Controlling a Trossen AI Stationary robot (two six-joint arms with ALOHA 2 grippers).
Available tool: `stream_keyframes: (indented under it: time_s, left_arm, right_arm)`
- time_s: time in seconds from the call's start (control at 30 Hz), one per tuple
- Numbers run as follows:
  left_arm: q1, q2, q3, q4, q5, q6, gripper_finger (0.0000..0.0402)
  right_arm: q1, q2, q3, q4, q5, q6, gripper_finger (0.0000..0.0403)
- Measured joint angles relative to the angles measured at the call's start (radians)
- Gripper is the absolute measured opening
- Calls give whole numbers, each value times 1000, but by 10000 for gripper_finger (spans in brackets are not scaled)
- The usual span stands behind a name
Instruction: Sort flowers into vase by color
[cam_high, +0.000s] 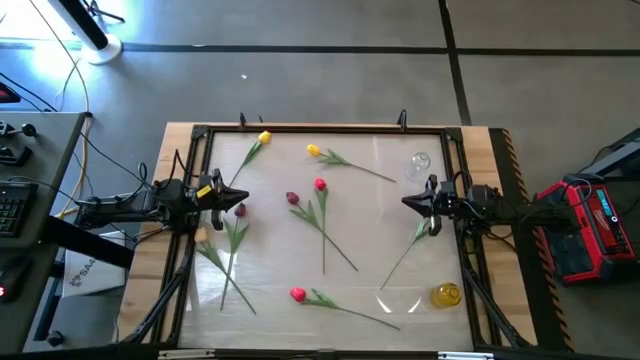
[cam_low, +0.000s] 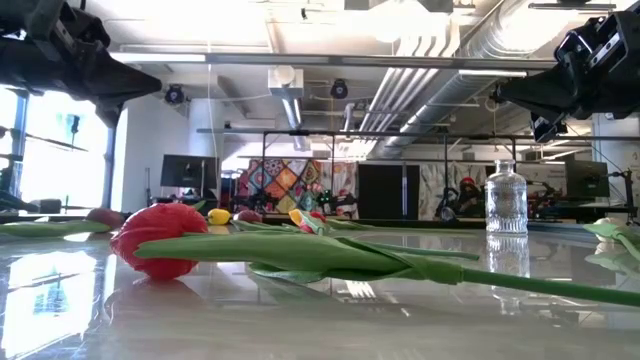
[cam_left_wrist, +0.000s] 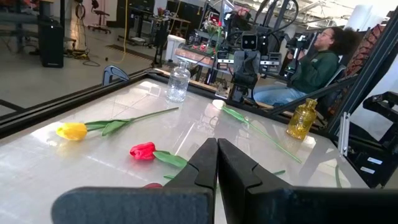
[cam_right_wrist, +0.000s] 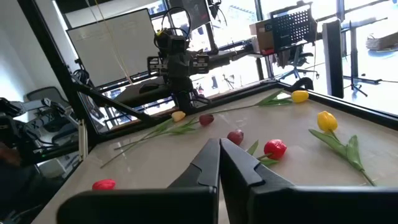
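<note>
Left gripper hovers at table's left edge, fingers together, empty. Right gripper at right edge, likewise pressed together, empty. Flowers lie scattered across tabletop, none in clear vase (far-right corner) or amber vase (near-right corner). Sorting apparently not begun. Next move: part fingers, descend on nearest stem.

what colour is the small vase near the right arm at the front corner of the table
Amber yellow glass; the vase shows best in the left wrist view, and also from above.
</note>
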Motion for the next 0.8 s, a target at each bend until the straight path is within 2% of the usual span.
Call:
stream_keyframes:
  time_s: [0.7,0.8]
  left_arm:
    - [0,0,0,0,0,0,0]
    - [0,0,0,2,0,0,0]
  right_arm:
    - [0,0,0,0,0,0,0]
    - [0,0,0,0,3,-57,0]
